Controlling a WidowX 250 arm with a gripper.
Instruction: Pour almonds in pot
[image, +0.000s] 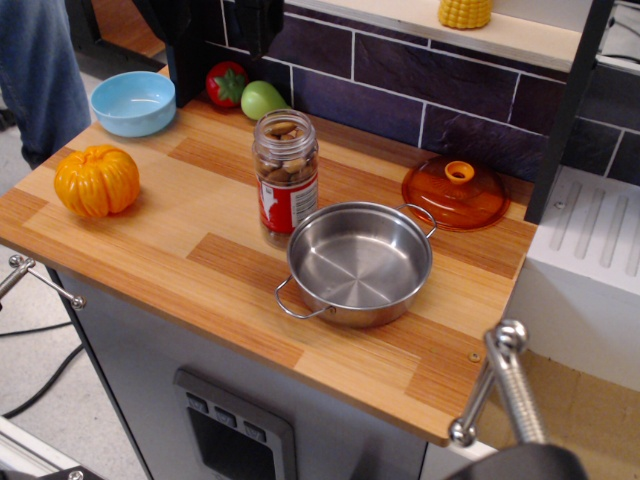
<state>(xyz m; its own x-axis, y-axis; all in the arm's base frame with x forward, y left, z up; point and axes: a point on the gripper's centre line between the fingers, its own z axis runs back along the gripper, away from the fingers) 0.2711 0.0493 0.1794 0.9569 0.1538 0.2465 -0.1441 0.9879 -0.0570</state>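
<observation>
The almonds (283, 150) are in a clear plastic jar (287, 195) with a red-and-white label. The jar stands upright and open-topped near the middle of the wooden counter. The pot (360, 262), a shallow shiny steel pan with two wire loop handles, sits empty just right of and in front of the jar, almost touching it. A black part of my arm and gripper (258, 25) shows at the top edge, behind the jar and well apart from it. Its fingers are too dark to make out.
An orange domed lid (456, 192) lies behind the pot at the right. A light blue bowl (133, 102) is at the back left, an orange pumpkin (97, 180) at the left. A red vegetable (226, 84) and a green fruit (263, 100) sit by the wall. A metal handle (505, 385) is at the front right.
</observation>
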